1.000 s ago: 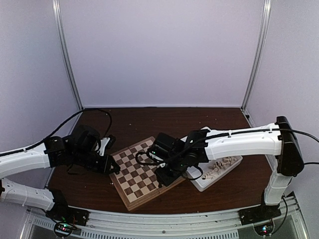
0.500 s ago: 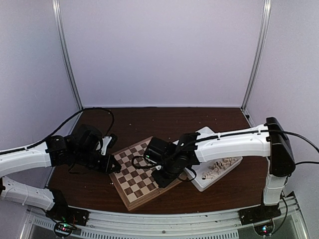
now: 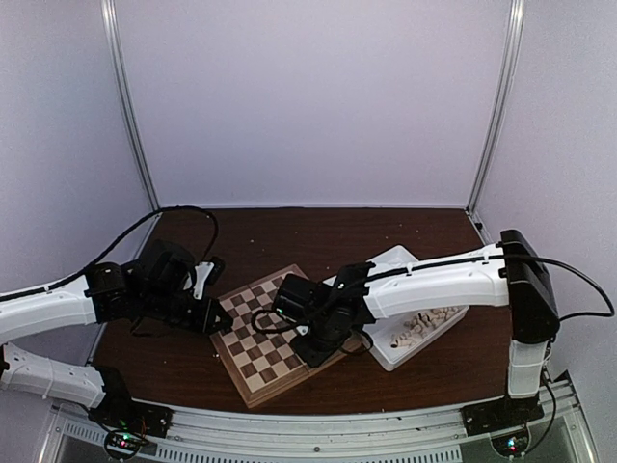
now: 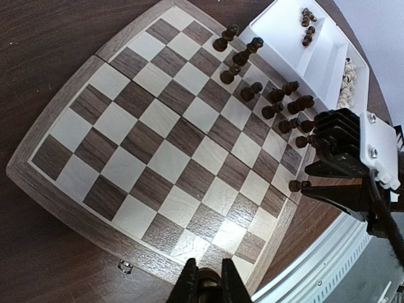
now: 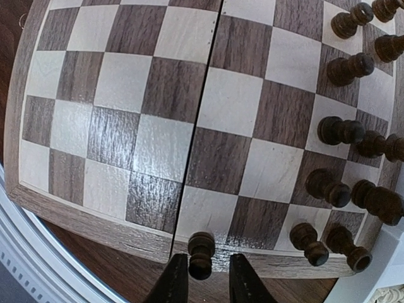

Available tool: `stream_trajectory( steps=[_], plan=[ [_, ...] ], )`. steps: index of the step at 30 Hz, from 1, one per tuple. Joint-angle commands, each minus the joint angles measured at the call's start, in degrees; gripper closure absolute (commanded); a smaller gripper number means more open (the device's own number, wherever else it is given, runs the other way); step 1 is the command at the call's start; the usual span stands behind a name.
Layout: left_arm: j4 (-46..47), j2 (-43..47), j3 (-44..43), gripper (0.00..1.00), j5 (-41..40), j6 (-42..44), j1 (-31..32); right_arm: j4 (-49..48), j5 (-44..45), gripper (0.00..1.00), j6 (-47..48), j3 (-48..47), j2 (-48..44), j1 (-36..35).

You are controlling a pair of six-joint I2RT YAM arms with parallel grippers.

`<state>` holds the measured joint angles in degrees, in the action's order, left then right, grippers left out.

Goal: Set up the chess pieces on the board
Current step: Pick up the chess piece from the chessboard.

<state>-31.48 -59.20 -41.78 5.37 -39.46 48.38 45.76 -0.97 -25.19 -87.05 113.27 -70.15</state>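
R gripper (image 5: 208, 262) fingers narrow, not tight, w/ small dark brown wooden pawn (image 5: 201, 247) between, at edge of checked wooden chessboard (image 5: 120, 126). L gripper (image 4: 207, 281) fingers nearly shut on a dark piece.

The counter (image 3: 318, 231) is of dark brown wood and fills the lower middle of the top view. The board (image 3: 255, 340) lies flat on it at lower centre, turned cornerwise. A white tray (image 3: 436, 336) lies just right of the board.

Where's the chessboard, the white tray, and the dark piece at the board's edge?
chessboard (image 4: 167, 161): left wrist view, bare middle square.
white tray (image 4: 279, 38): left wrist view, bare floor.
dark piece (image 5: 201, 243): right wrist view, its head.
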Motion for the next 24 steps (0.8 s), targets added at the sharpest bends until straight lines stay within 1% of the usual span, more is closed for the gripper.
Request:
stream_trajectory(
  steps=[1, 11, 17, 24],
  plan=[
    [0.4, 0.39, -0.82, 1.0, -0.53, 0.88, 0.22, 1.25, 1.3, 0.76, 0.69, -1.97, 0.81, -0.6],
    [0.37, 0.74, -0.83, 1.0, -0.41, 0.97, 0.22, 1.48, 1.26, 0.9, 0.98, -2.81, 0.53, -0.69],
    [0.37, 0.79, -0.93, 1.0, -0.53, 0.97, 0.22, 1.5, 3.08, 0.92, 1.95, -4.41, -0.38, -0.69],
    [0.32, 1.07, -1.09, 1.0, -0.78, 0.97, 0.22, 2.61, 8.0, 0.93, 5.28, -10.02, 0.13, 0.63]
  ],
)
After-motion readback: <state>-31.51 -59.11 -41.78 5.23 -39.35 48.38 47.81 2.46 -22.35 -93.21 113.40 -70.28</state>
